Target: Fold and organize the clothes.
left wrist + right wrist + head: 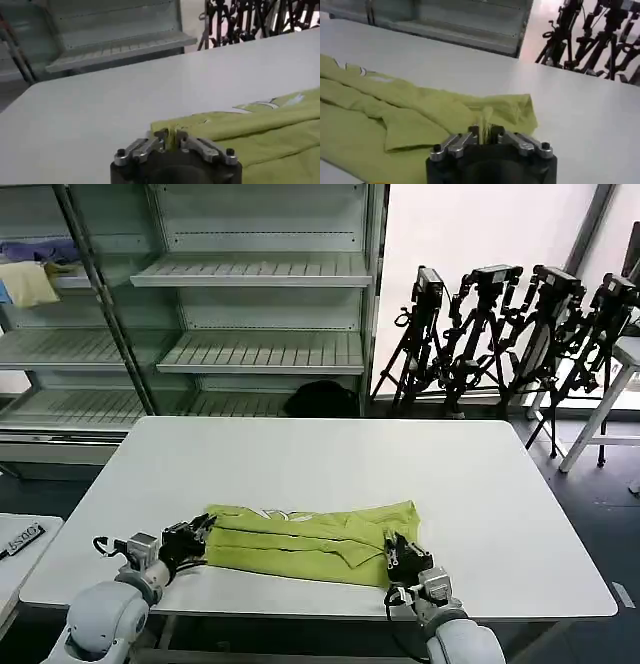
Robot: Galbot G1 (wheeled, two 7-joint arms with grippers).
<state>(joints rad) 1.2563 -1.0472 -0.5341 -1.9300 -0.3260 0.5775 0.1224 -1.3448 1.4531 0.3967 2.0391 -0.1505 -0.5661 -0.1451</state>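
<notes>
White table: folded shirt lies crosswise, grippers pinching ends.

Lime shirt, folded, table's near edge

One lime yellow-green short-sleeved shirt lies near the front edge of one white rectangular table. Two grippers pinch it, the left gripper at its left end and the right gripper at its right end. Four black camera tripods stand beyond the table's far right corner.
</notes>
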